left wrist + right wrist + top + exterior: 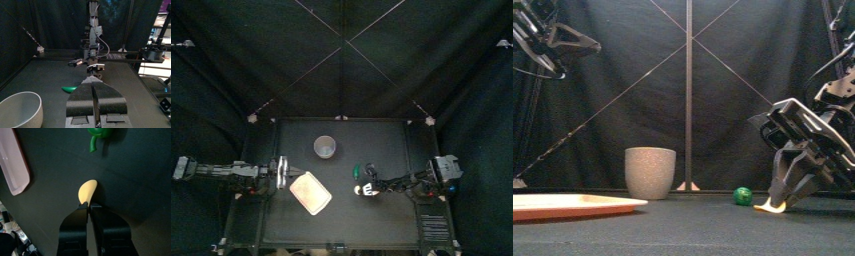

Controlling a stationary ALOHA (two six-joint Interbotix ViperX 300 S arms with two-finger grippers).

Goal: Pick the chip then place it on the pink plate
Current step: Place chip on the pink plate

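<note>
Chip (87, 190): pale yellow, oval, pinched at one end by the right gripper (87, 204). Jaws are closed on that end and the rest of the chip sticks straight out past the tips. In front view the chip (767, 207) hangs at the tips, right down at the table (345, 225) surface; can't tell if it touches. It's off the pink plate (15, 163), to the plate's right w/ a clear strip of bare table between, so not over the plate yet. R arm comes in from the right side and slopes down to the chip, gripper (368, 189) just right of the plate's (310, 192) right edge in top view. Green toy (743, 196), small w/ a stem, lies on the table right of the plate too, further back than the chip, near the gripper but apart from it. Grey cup (649, 172) stands upright behind the plate, toward the back, nothing touching it. Plate lies flat, nothing on it. Left gripper (95, 82) is left of the plate, raised above table level per front view, jaws pressed together w/ nothing between; L arm at rest on that side.
</note>
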